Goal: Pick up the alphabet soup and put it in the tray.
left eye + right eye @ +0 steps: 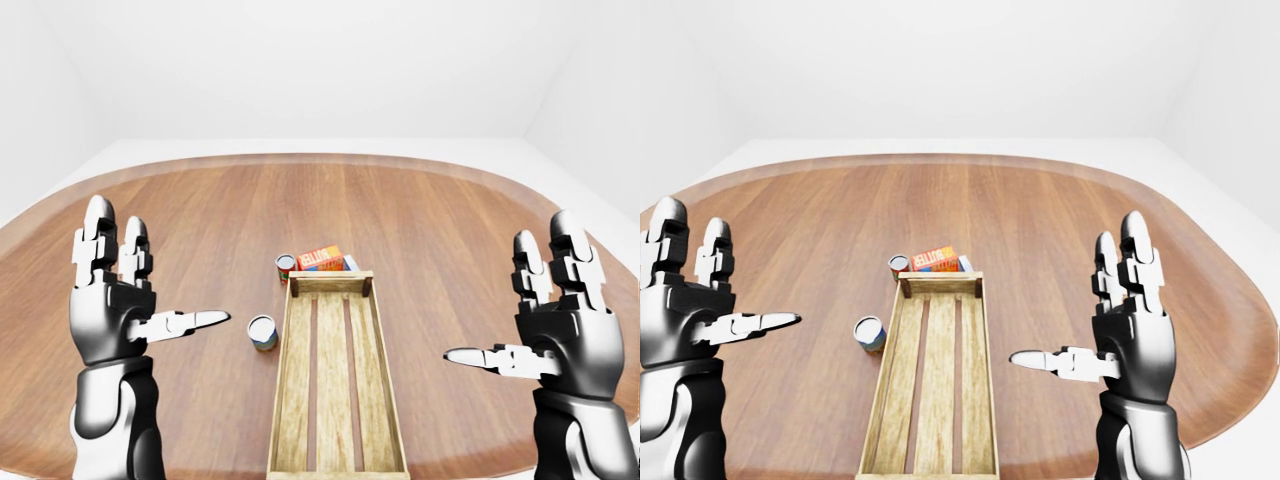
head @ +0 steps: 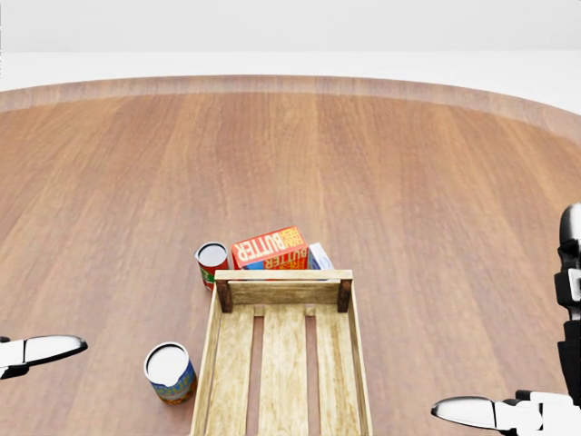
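A can with a white lid and a blue, green and orange label [image 2: 170, 372] stands upright on the table, just left of the wooden slatted tray [image 2: 283, 292]; I take it as the alphabet soup. The tray holds nothing. My left hand [image 1: 140, 295] is raised at the left of the left-eye view, open, well left of the can. At the right, my right hand [image 1: 525, 315] is also up and open, right of the tray. Neither hand touches anything.
A red can [image 2: 211, 264] and an orange butter box [image 2: 270, 248] sit at the tray's top end, with a small pale box [image 2: 320, 256] beside them. The brown oval wooden table [image 2: 408, 182] spreads wide all round.
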